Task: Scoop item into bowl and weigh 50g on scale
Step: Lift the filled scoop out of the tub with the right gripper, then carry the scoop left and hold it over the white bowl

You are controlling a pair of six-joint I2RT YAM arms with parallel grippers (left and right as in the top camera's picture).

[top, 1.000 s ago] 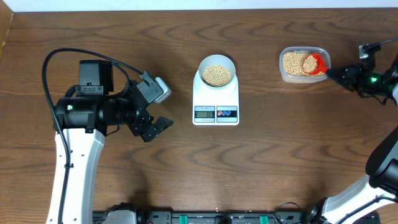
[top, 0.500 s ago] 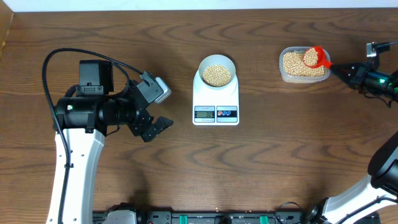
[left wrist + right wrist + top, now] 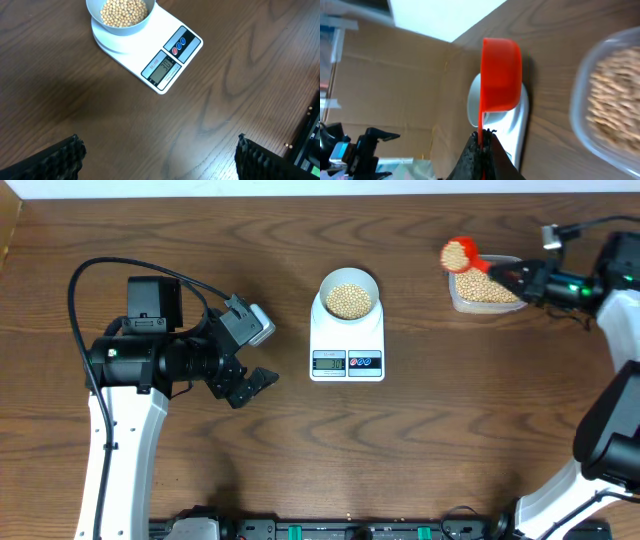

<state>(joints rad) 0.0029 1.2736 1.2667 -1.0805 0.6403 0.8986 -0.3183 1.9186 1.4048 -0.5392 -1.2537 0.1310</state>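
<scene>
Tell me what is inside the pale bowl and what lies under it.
Inside the bowl lie tan beans, which cover its floor completely. Under it stands the white scale. The part of the scale directly beneath the bowl is hidden.

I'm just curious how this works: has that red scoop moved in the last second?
Yes. The red scoop has shifted left, from the middle of the clear tub to over its left corner, toward the scale.

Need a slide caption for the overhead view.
Right tool holds a scoop of beans beside the tub; bowl sits on scale.
</scene>
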